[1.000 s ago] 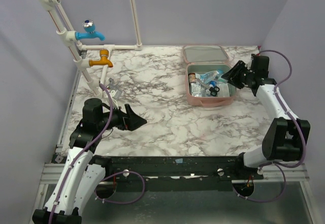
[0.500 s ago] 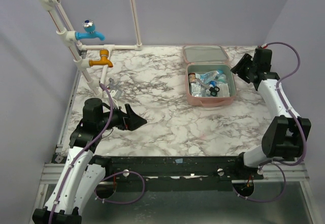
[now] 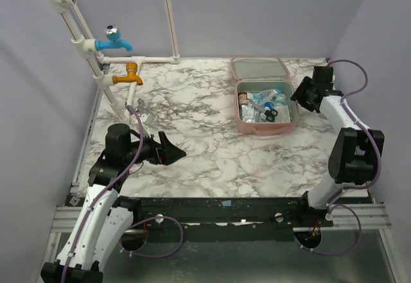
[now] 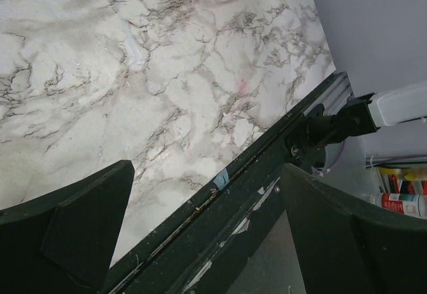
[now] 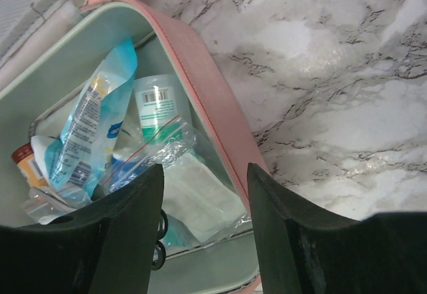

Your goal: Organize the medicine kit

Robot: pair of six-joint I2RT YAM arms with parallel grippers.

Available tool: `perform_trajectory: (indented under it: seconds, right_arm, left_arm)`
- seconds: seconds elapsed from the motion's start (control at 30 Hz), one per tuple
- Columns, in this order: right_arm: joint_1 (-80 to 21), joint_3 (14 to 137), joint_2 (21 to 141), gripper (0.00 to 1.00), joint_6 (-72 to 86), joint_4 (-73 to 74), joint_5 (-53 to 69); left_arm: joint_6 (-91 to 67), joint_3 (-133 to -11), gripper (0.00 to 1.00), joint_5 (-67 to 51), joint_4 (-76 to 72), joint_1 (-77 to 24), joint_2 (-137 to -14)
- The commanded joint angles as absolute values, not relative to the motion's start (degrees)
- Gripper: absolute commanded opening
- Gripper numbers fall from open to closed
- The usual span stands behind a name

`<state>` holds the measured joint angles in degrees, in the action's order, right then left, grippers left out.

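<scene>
Nearest, along the bottom of the top view, a black rail (image 3: 225, 203) runs the table's near edge. Just above it at lower left, the left gripper (image 3: 171, 150) hovers well above the marble table (image 3: 205, 103). In its wrist view the fingers (image 4: 87, 227) are spread wide with nothing between them. A broad stretch of bare marble fills the middle of the frame between this gripper and the kit.

The medicine kit (image 3: 266, 129) lies at upper right, close to the table's right edge and far corner. It is unzipped and its lid (image 3: 259, 68) is folded back toward the far wall, so the opened case runs lengthwise from lower to upper frame. Inside are a blue packet (image 5: 93, 121), a green-labelled bottle (image 5: 160, 107) and a white pad (image 5: 200, 197).

The right gripper (image 3: 300, 94) sits just beside the kit's right wall, parted and empty, its fingers (image 5: 127, 234) straddling the pink rim (image 5: 200, 74) in view. At upper left stands a white pipe frame (image 3: 103, 71) with two taps.
</scene>
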<state>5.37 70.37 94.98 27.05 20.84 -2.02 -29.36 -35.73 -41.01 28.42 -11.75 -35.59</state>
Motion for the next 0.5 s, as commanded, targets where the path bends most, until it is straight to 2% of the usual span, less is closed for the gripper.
perform_trajectory:
  seconds: [0.0,0.3,0.47]
  right_arm:
    - [5.79,69.87,96.97,0.55,26.07,21.82,-5.53]
    - [5.65,70.05,99.86,0.50,25.89,22.67,-5.94]
    - [5.32,69.52,100.23,0.37,25.65,22.26,-4.74]
  left_arm:
    - [-28.74,-35.13,0.95,-42.63,27.24,-11.96,-35.43]
    - [-28.73,-35.14,0.95,-43.00,27.07,-12.30,-34.93]
    - [-28.74,-35.15,0.95,-42.99,27.10,-12.59,-34.57]
